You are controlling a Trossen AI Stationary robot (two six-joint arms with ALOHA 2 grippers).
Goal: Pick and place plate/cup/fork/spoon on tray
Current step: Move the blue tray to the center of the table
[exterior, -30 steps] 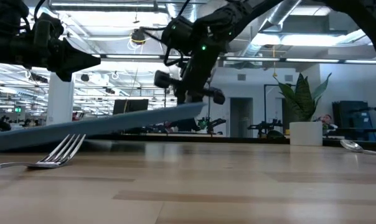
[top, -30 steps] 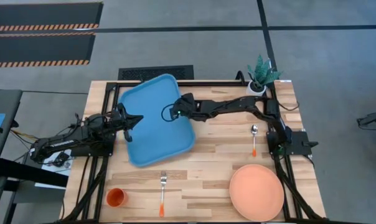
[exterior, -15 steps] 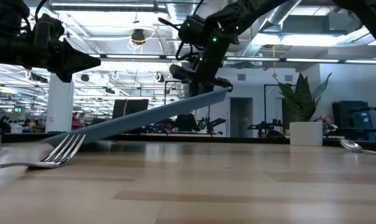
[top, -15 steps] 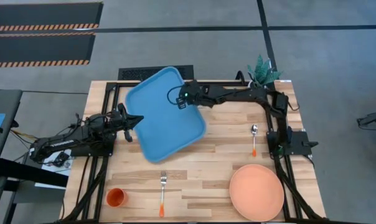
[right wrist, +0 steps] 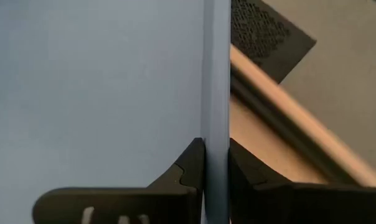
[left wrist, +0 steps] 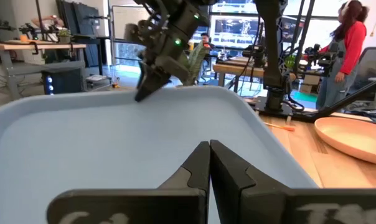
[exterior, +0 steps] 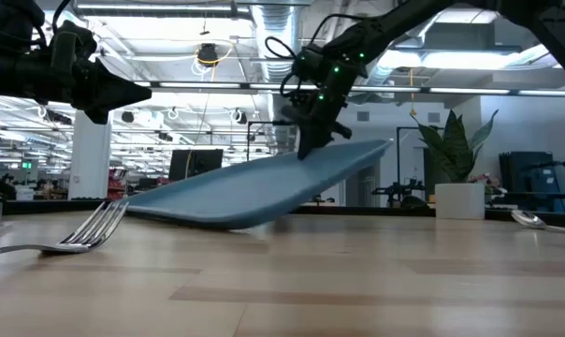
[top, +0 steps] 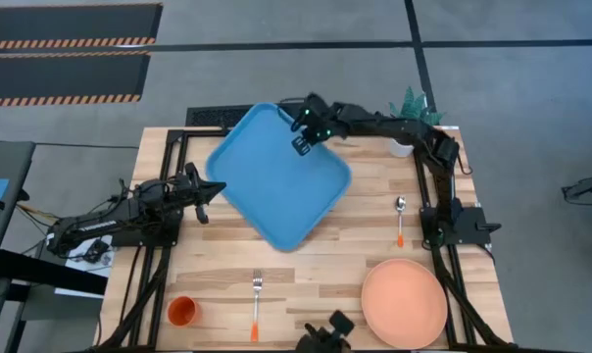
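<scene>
The right tool (top: 304, 143) is clamped on the far rim of the tray (top: 276, 181), holding that edge raised while the near corner rests on the worktop (top: 345, 245). The left tool (top: 214, 188) waits at the tray's left, fingers together. Gripped by 1 thin rim, the tray could slip or swing — perhaps toward the fork (top: 256, 304). Count: 1 tray, 1 plate (top: 404, 302), 1 cup (top: 182, 311), 1 fork, 1 spoon (top: 400, 218) — all 4 off the tray.

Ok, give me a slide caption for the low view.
Right claw grips the blue tray by its rim, tilting it above the table, fork in the foreground.
</scene>
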